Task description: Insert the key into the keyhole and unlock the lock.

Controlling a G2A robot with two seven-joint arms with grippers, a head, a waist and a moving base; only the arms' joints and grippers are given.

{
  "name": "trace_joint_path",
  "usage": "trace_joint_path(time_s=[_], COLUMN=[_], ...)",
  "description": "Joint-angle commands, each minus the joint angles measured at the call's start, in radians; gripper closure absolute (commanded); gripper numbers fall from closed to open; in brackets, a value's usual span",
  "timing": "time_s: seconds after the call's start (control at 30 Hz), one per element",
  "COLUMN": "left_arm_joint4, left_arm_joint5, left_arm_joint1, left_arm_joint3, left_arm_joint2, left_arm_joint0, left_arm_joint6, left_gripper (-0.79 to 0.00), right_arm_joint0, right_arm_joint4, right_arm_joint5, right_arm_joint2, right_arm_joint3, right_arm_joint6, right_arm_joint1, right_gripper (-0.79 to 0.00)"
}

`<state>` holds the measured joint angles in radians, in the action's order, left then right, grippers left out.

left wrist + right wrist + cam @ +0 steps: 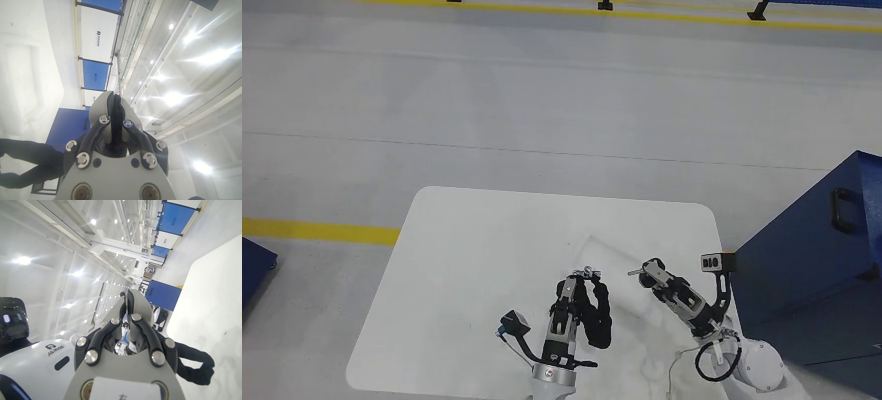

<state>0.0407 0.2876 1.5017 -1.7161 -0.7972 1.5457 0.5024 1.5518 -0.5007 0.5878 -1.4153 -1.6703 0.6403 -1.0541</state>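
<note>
Alignment, seemingly: right claw [127, 297] clamped on thin silver key [126, 306], left claw [114, 98] pressed together, contents unclear. Needs tip squared to keyhole.

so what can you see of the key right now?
The key looks like a thin, flat, silvery metal strip, seen edge-on, pinched between the right gripper's pale fingers. In the top view it sticks out over the white table, aimed at the left gripper, not touching it.
</note>
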Motion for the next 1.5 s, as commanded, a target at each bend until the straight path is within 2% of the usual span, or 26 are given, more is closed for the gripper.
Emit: trace_joint_path(time_s=[0.0,0.1,0.67,1.47], left_arm_joint4=[0.000,0.000,0.000,0.000], left_arm_joint5=[0.000,0.000,0.000,0.000], left_arm_joint1=[0.000,0.000,0.000,0.000], left_arm_joint3=[0.000,0.000,0.000,0.000], left_arm_joint2=[0.000,0.000,0.000,0.000], left_arm_joint0=[0.000,0.000,0.000,0.000], left_arm_joint6=[0.000,0.000,0.000,0.000], left_gripper=[0.000,0.000,0.000,0.000], right_arm_joint0=[-0.012,-0.018,-0.018,-0.001], right_arm_joint4=[0.046,0.096,0.096,0.308], right_arm_joint5=[0.005,0.027,0.027,0.201], right_arm_joint2=[0.018,0.033,0.033,0.109], right_arm_joint3=[0.008,0.014,0.014,0.053], right_arm_joint6=[-0.024,-0.062,-0.062,-0.363], right_arm_joint1=[-0.004,-0.009,-0.009,-0.054], right_gripper=[0.000,0.000,0.000,0.000])
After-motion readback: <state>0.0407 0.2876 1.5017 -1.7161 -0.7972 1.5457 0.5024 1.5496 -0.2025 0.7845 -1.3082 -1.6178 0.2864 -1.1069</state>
